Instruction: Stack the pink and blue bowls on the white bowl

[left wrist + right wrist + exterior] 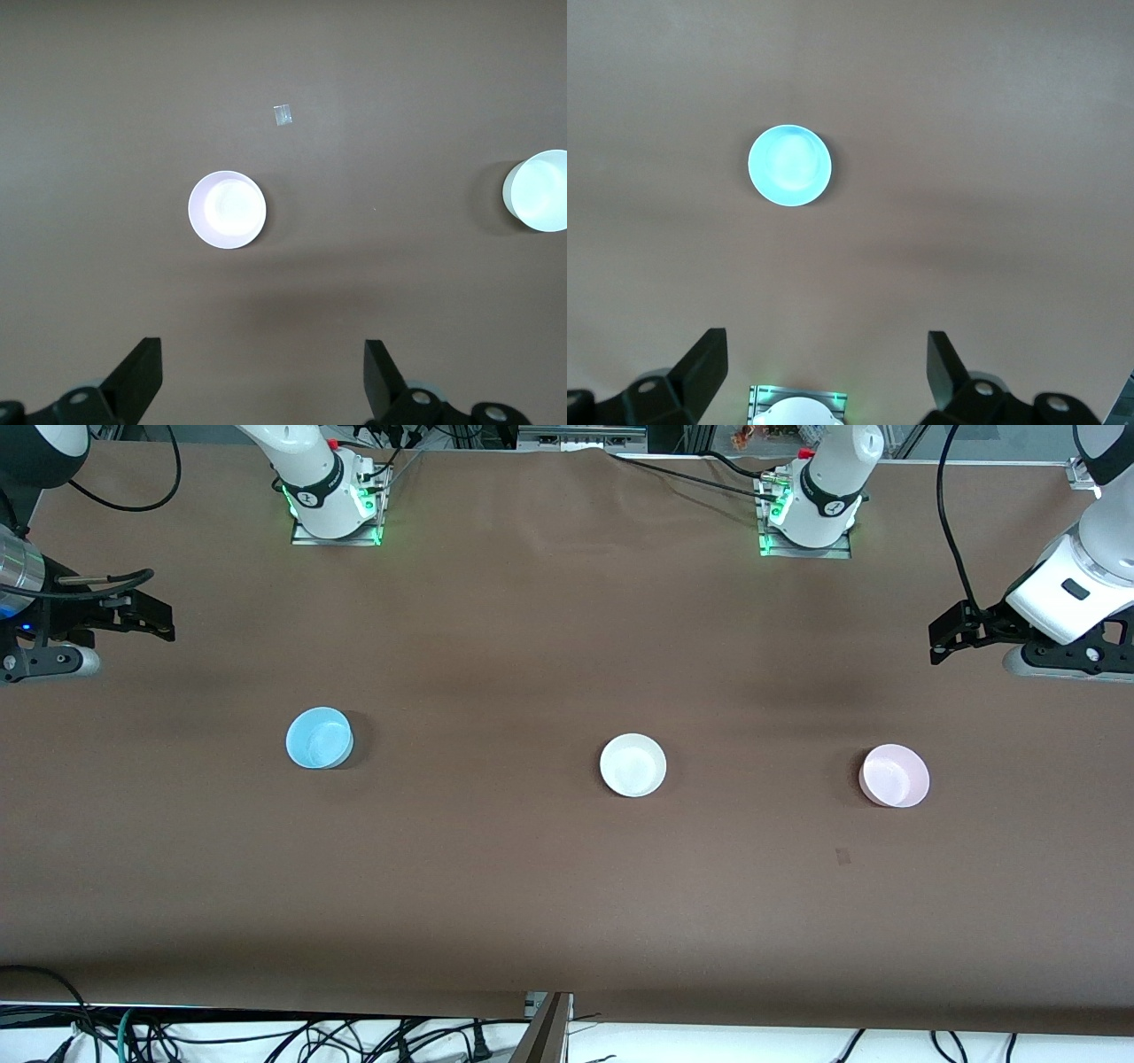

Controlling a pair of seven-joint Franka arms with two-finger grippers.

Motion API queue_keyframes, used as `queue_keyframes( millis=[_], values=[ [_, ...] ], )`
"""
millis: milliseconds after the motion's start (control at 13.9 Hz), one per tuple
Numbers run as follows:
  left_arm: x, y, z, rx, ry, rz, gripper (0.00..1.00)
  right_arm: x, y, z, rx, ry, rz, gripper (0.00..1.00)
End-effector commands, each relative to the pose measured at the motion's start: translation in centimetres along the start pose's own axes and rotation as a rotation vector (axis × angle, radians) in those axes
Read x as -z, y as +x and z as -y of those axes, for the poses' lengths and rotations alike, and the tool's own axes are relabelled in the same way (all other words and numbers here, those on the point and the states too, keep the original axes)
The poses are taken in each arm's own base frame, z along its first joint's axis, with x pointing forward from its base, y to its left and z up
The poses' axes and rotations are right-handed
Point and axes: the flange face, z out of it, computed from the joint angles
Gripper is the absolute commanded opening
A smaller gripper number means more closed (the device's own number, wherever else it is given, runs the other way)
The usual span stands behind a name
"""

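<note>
Left claw (937,638) hovers spread and empty at its arm's end of the brown worktop (532,886), well apart from the pale pink round plastic bowl (895,776). Right claw (164,615), likewise spread, hangs at its own end, well apart from the sky-blue round plastic bowl (319,738). Between the two bowls sits the plain white round plastic bowl (633,764), cut off at the left wrist view's edge.

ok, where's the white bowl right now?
The white bowl sits mid-table in the front view, between the blue bowl and the pink bowl, touching neither.
</note>
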Motion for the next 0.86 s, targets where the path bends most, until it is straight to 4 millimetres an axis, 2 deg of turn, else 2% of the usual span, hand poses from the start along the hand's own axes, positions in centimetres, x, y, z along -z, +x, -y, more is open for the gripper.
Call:
queue_keyframes(
  millis=[0,792],
  values=[
    [0.63,0.4,0.2,-0.004,-0.018,-0.012,1.0,0.61,0.19,-0.35,0.008,0.019,-0.01,0.99],
    [0.54,0.43,0.46,0.003,-0.018,-0.01,1.0,0.59,0.17,-0.52,0.005,0.019,-0.01,0.99]
  ],
)
